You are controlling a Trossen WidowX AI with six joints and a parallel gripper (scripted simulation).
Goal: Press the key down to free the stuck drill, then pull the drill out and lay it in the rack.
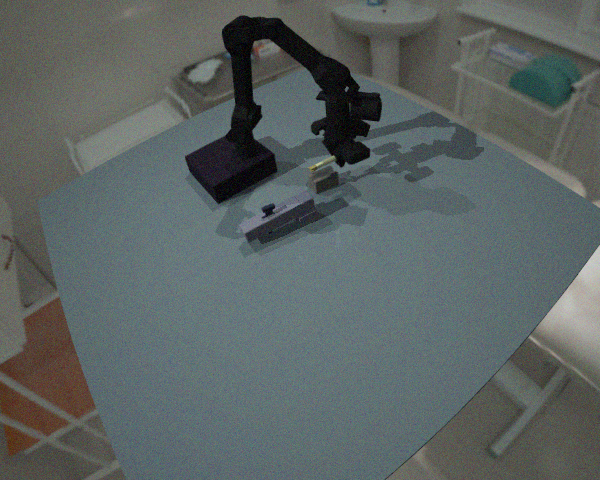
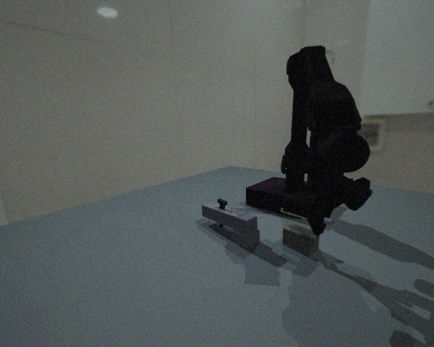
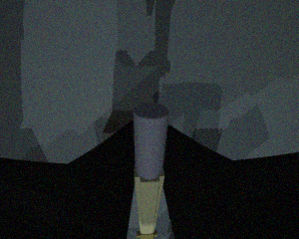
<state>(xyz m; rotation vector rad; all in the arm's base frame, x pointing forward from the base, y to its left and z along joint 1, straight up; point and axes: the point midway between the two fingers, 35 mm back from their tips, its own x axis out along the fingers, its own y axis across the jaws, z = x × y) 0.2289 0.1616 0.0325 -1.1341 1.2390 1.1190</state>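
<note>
Holding the drill (image 1: 322, 163) (image 2: 294, 214) (image 3: 149, 144) in the gripper (image 1: 343, 158) (image 2: 319, 230) (image 3: 146, 126), fingers closed round the thick grey end, yellow end sticking out over or just beside the rack (image 1: 325, 183) (image 2: 300, 241). Looks free of the holder (image 1: 285, 219) (image 2: 243, 222) with the black key (image 1: 268, 209) (image 2: 222, 203) on top. Could land crooked, or miss the rack, if lowered without first lining up with its top. Might tip or shove the rack if brought in too low, with fingertips so near its end. Could roll off if let go too high, or swivel in the narrow grip on catching an edge. Hard to judge the gap above the rack from any view; nearly lost to darkness in the wrist view, behind the black fingers. Impossible to make out fingertip contact in the exterior view, or the inside of the holder
</note>
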